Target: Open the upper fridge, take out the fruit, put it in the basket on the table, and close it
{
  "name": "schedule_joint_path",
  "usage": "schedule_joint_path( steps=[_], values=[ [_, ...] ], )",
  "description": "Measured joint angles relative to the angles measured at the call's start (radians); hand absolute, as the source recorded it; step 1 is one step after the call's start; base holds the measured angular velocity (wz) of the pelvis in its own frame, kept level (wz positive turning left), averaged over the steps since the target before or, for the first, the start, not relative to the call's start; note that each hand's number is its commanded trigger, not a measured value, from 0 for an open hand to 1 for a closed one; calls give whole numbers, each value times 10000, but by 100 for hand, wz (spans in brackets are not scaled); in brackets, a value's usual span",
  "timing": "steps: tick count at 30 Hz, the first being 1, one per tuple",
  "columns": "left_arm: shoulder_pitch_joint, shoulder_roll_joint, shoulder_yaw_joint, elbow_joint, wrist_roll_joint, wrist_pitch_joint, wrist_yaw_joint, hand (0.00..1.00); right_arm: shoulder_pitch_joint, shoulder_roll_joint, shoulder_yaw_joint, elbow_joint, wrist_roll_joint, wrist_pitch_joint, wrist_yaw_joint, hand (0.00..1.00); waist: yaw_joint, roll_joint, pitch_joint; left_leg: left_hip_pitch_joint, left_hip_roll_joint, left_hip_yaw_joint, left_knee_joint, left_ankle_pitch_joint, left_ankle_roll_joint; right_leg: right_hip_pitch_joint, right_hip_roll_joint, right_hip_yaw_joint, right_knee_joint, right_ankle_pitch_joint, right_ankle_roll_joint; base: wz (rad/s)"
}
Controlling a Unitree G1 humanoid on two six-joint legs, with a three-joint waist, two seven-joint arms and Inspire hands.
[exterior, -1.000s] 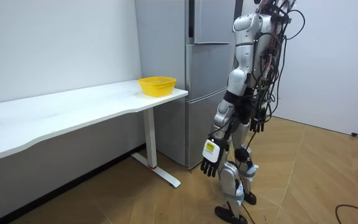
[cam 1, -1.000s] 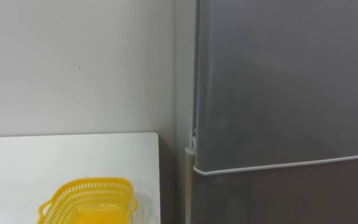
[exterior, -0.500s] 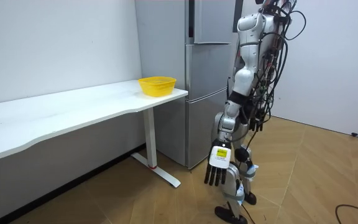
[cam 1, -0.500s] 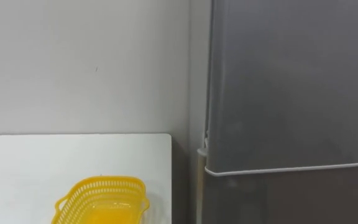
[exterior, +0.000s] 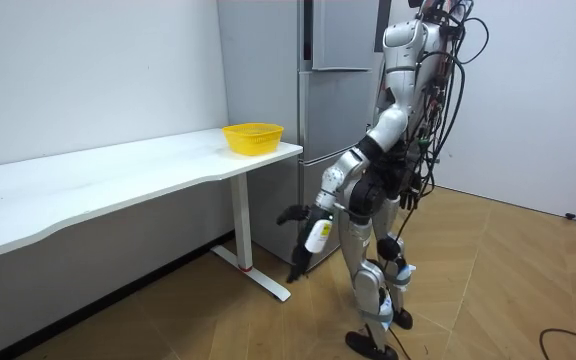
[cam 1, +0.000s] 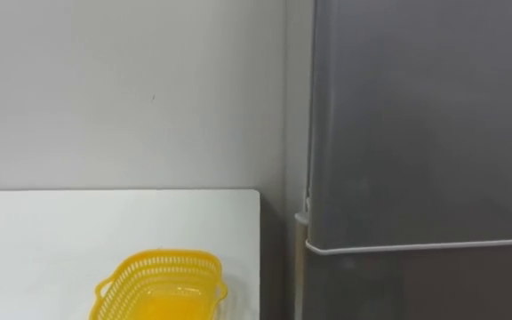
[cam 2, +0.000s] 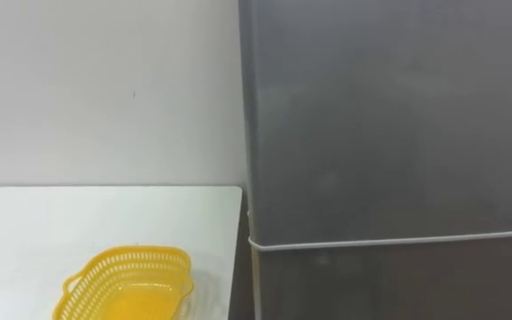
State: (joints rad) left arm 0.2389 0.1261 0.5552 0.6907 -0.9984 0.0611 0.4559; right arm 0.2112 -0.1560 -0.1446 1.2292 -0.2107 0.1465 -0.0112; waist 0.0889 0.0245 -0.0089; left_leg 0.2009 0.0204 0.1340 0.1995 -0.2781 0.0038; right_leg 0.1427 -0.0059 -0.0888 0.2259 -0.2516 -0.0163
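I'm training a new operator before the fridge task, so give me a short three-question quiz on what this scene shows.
1. True or false: the fridge's upper door stands open.
2. Where is the yellow basket? A: on the floor. B: on the white table, near its end by the fridge. C: on top of the fridge.
3. Fill in: in the eye views, the ___ lies to the robot's left of the fridge.
Key: 1 false, it is shut; 2 B; 3 table.
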Motion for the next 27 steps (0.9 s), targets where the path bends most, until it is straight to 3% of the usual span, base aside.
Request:
schedule_joint_path(
  steps=[3,6,8,10,14,20,27],
  values=[
    [154,18,203,-1805,689,-489,974,0,197,6,-166,-339,4,-201,-122,0,30,-13,4,-2,-4,0,-7,0,0,1,12,8,-3,1,2,0],
    [227,18,310,-3648,2086,-800,2120,0,288,46,-244,-521,-291,-271,-273,0,23,-18,5,0,-1,-11,-5,0,0,-16,19,21,26,4,4,0],
    [202,49,312,-5011,3317,-1213,2814,0,384,38,-258,-682,-366,-350,-306,0,34,-40,14,20,-3,-21,-10,1,0,-21,18,32,56,3,4,0],
    [184,96,315,-5694,4251,-1496,3211,0,407,35,-334,-658,-365,-491,-317,0,13,-30,19,24,-12,-19,-9,1,1,-46,14,55,77,3,5,-6],
    [171,83,317,-7554,6609,-1595,4058,0,578,79,-206,-658,-357,-636,-308,0,-10,-34,15,4,-17,-72,12,1,1,-75,5,41,129,3,6,-1],
    [203,431,-20,-10301,7456,-2000,3906,0,597,84,152,-489,-486,-623,160,0,-90,-42,42,-10,-45,-290,31,4,7,-47,-56,0,134,4,8,3],
    [210,476,-891,-11373,7755,-2143,2382,0,499,80,154,-364,-704,-723,805,0,-393,-33,83,-107,-90,-487,61,18,30,-1,-50,-195,20,12,23,8]
  ],
)
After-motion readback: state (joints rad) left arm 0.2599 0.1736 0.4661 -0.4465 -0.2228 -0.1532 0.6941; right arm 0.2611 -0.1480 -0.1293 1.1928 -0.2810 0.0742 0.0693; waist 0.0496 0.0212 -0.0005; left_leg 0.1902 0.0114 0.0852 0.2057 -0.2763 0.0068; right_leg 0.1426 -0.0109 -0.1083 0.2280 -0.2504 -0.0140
